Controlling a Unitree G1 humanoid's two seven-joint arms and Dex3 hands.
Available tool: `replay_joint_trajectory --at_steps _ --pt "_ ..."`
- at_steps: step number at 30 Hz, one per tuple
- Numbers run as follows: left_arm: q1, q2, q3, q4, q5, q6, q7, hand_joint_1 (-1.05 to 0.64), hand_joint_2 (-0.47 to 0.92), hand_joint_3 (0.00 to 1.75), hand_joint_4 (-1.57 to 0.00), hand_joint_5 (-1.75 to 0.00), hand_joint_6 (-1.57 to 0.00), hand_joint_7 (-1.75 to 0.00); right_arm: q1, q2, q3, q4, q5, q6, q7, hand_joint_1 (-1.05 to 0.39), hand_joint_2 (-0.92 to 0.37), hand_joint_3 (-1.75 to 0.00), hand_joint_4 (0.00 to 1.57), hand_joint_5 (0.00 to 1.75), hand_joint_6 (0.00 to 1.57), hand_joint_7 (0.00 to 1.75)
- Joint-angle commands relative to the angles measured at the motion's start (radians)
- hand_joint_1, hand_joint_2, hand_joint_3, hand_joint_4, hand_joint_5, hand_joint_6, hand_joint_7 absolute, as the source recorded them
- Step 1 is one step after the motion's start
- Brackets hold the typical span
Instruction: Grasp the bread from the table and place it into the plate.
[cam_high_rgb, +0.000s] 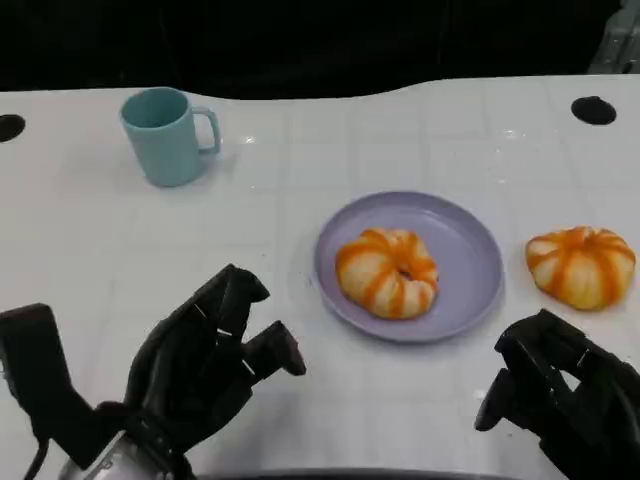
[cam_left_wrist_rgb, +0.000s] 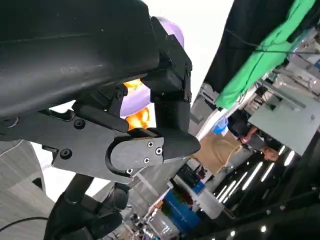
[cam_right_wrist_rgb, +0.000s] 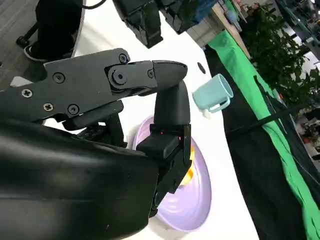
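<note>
Hovering my right robot hand (cam_high_rgb: 565, 400), fingers nearly closed and holding nothing, near the loose bread (cam_high_rgb: 580, 265) on the counter (cam_high_rgb: 120, 250), one roll (cam_high_rgb: 387, 272) sits plated (cam_high_rgb: 470, 260).

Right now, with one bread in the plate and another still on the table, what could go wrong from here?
The plate already holds a bread, so adding the loose bread may crowd it or leave it perched on the rim. The right hand may nudge the loose bread away. The left hand sits near the plate and might bump it.
</note>
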Motion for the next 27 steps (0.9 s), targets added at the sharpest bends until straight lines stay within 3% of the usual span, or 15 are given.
replay_joint_trajectory --at_steps 1,27 --pt "0.096 0.011 -0.009 -0.034 0.041 -0.025 0.020 -0.54 0.92 0.49 -0.83 -1.75 -0.58 -1.75 0.001 -0.010 -0.005 -0.017 0.003 0.002 -0.003 -0.50 -0.92 -0.27 0.62 1.75 0.52 1.55" --pt "0.098 0.011 -0.024 0.020 0.132 -0.107 0.004 -0.57 0.92 0.45 -0.83 -1.75 -0.60 -1.75 0.010 -0.009 -0.022 -0.005 0.008 -0.026 0.017 -0.52 -0.92 -0.25 0.61 1.75 0.52 1.56"
